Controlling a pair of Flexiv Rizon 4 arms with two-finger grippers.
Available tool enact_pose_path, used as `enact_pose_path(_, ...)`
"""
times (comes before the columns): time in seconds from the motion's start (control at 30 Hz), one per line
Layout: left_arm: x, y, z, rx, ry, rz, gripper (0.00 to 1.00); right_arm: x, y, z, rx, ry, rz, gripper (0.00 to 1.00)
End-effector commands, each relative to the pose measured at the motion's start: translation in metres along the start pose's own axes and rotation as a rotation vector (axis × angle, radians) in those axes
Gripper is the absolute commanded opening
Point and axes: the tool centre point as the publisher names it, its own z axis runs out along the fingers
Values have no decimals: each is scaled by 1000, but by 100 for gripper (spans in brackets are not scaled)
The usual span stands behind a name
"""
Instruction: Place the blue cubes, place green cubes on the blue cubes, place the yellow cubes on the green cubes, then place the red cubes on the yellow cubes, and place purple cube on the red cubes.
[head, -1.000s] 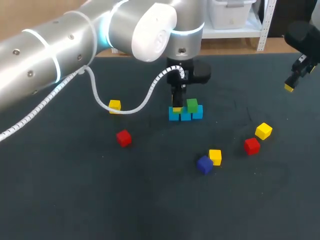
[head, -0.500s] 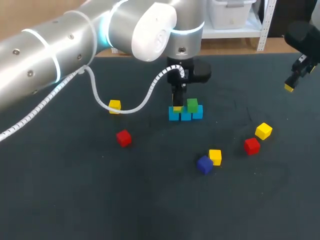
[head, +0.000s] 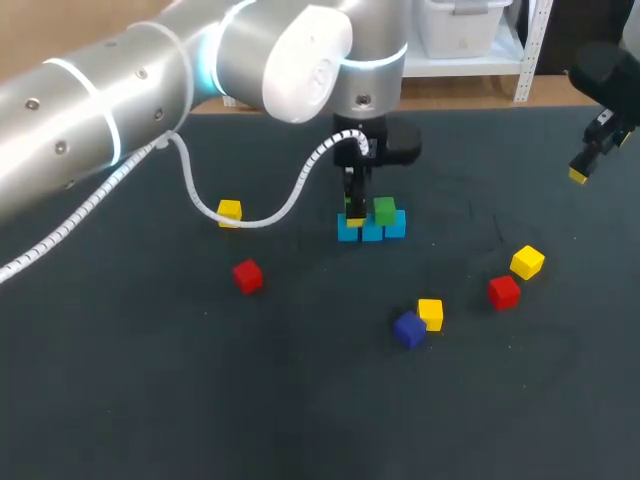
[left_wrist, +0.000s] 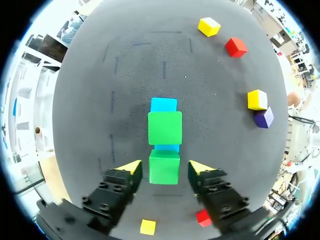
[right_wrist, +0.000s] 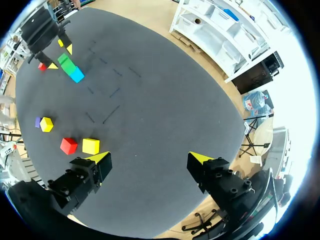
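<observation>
Tabletop (head: 300, 400): dark; we see the blue cubes (head: 395, 226) in a row at its middle.
Green cubes (left_wrist: 164, 128): two atop the blue row.
Left end effector (left_wrist: 165, 169): fingers apart, flanking one, gaps either side.
Right end effector (right_wrist: 150, 160): spread wide, well apart from the stack.

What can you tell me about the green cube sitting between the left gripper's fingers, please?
The green cube is a plain, matte block with sharp edges and an even bright green colour. It sits square and level, apparently resting on the near end of the row of blue cubes. The left gripper straddles it with its jaws open, and a narrow gap shows on each side. A strip of blue separates it from the second green cube.
</observation>
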Motion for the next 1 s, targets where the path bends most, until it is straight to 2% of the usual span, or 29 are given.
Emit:
enact_pose_path(0.03, 1, 2, -2, 4, -3, -2, 100, 0, 0, 0, -2, -1, -1, 100)
enact_pose_path(0.2, 4, 2, -3, 4, -3, -15, 100, 0, 0, 0, -2, -1, -1, 100)
enact_pose_path(0.47, 29, 5, -13, -25, -17, -88, 100, 0, 0, 0, -2, -1, -1, 100)
enact_pose_path(0.7, 52, -3, -24, -54, -19, -149, 100, 0, 0, 0, -2, -1, -1, 100)
enact_pose_path(1.0, 104, -11, -26, -92, 14, -259, 100, 0, 0, 0, -2, -1, -1, 100)
